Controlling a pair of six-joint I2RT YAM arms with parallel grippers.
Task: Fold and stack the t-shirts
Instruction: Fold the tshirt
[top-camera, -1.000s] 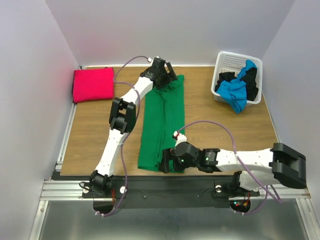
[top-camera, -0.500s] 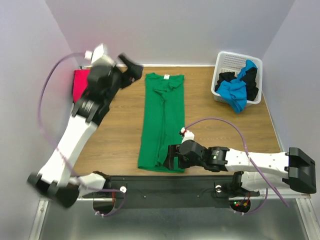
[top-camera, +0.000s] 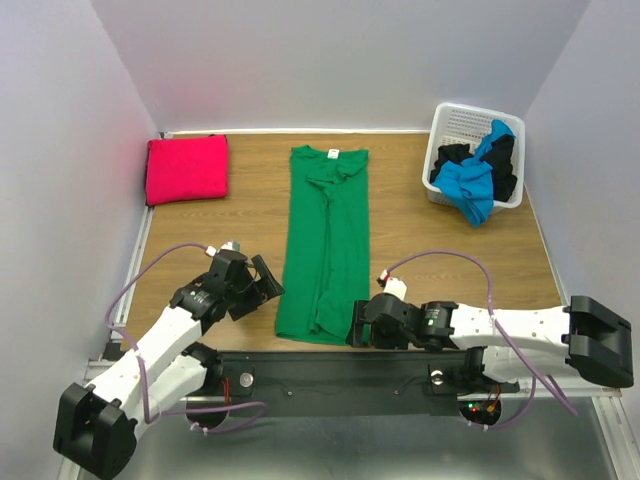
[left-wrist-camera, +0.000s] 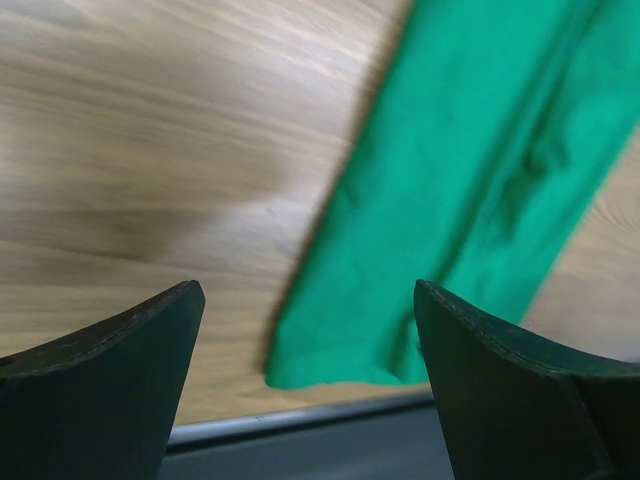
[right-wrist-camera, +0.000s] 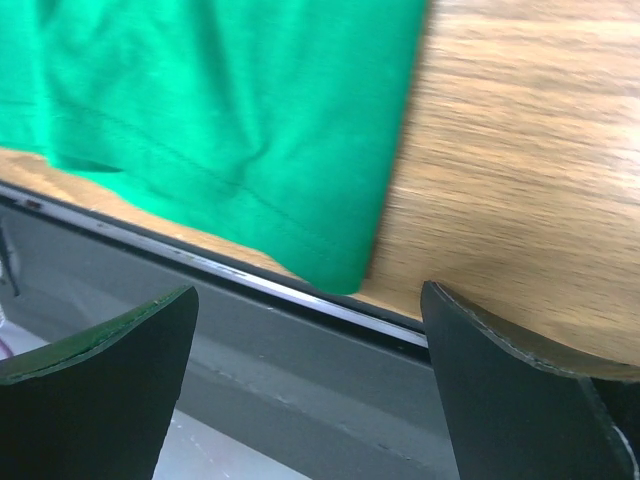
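A bright green t-shirt (top-camera: 326, 240) lies folded into a long strip down the middle of the table, collar at the far end. Its near hem shows in the left wrist view (left-wrist-camera: 470, 180) and the right wrist view (right-wrist-camera: 220, 110). My left gripper (top-camera: 266, 283) is open and empty just left of the hem's left corner. My right gripper (top-camera: 356, 331) is open and empty at the hem's right corner, by the table's front edge. A magenta-red t-shirt (top-camera: 186, 168) lies folded at the far left. Blue (top-camera: 468, 185) and black (top-camera: 503, 160) t-shirts lie bunched in the basket.
A white lattice basket (top-camera: 462, 125) stands at the far right corner. A metal rail (top-camera: 300, 355) runs along the table's front edge, also seen in the right wrist view (right-wrist-camera: 250, 275). White walls close in the sides and back.
My left arm has swung from the shirt's collar at the far end back to the near left, beside the hem. My right gripper has shifted slightly right and nearer along the hem.
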